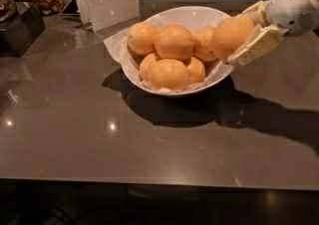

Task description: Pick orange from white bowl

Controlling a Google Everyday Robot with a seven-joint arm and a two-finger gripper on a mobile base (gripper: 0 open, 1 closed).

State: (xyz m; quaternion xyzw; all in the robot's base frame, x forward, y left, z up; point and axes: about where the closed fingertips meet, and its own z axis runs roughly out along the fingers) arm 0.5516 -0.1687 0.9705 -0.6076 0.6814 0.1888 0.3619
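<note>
The white arm (299, 2) reaches in from the upper right of the frame, its wrist angled down and to the left. The gripper (239, 37) is clamped on the orange (230, 36), one cream finger above it and one below, holding it just over the right rim of the white bowl (133, 75). Six other oranges (174, 42) sit piled in the bowl on crinkled paper (112, 46), at the upper centre of the grey countertop (149, 144).
</note>
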